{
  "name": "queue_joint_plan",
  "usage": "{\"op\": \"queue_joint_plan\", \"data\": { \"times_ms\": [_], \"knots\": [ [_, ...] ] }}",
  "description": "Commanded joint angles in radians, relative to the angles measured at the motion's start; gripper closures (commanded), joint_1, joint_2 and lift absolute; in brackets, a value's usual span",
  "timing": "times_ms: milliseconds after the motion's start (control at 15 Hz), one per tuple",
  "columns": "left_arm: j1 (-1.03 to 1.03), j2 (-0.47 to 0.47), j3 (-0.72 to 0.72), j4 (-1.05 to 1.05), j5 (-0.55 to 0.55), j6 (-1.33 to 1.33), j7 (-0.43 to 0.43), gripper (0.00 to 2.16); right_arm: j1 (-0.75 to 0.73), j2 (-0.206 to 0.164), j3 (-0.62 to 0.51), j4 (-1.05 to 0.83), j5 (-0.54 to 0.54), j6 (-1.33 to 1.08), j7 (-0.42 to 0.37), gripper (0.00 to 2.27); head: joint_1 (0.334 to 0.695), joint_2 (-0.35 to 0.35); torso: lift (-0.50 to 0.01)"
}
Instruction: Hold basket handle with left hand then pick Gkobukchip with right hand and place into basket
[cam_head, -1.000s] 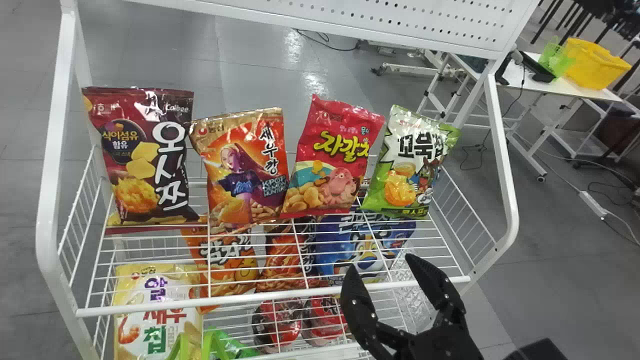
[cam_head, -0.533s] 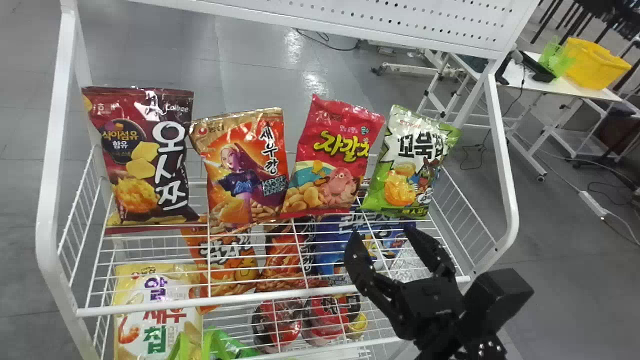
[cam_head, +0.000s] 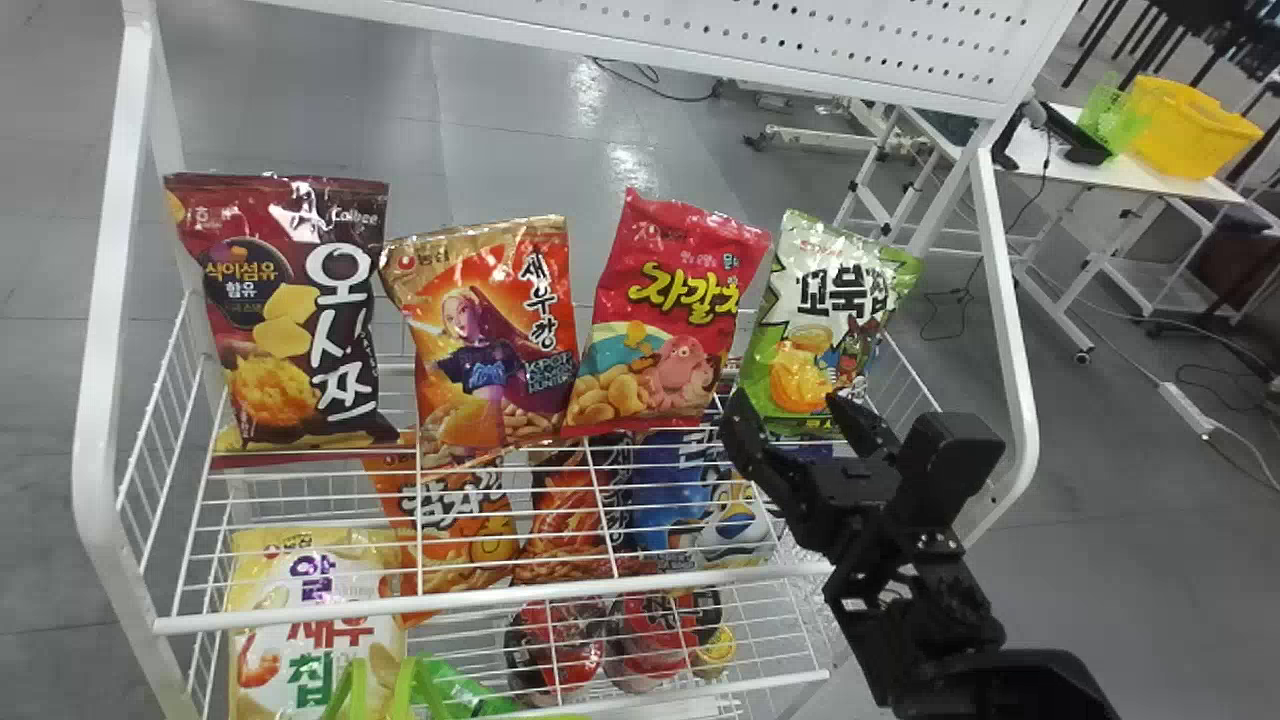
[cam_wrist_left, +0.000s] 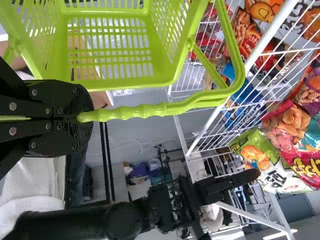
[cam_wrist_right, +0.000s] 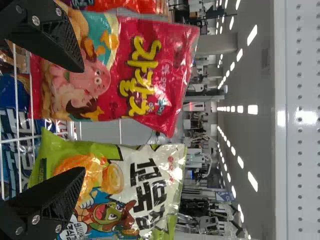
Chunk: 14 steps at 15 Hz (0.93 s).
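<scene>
Four snack bags (cam_head: 665, 320) on a white rack's (cam_head: 500, 598) top shelf, right gripper (cam_head: 785, 400) open before green Gkobukchip (cam_head: 820, 300) — left gripper (cam_wrist_left: 82, 117) clamped on the lime basket handle (cam_wrist_left: 145, 111)

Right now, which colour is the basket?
The basket is lime green, clearest in the left wrist view.
</scene>
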Motion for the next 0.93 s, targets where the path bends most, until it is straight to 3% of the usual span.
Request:
{"op": "queue_joint_plan", "data": {
  "times_ms": [0,867],
  "knots": [
    [-0.009,0.003,-0.012,0.006,-0.019,0.001,0.0,1.76,-0.09,-0.003,-0.017,0.084,0.013,0.01,0.0,0.11,0.695,-0.35,-0.032],
    [-0.071,0.031,-0.055,0.084,-0.05,0.001,0.005,1.72,-0.334,-0.057,-0.064,0.336,0.079,0.028,0.0,0.11,0.695,-0.35,-0.032]
  ]
}}
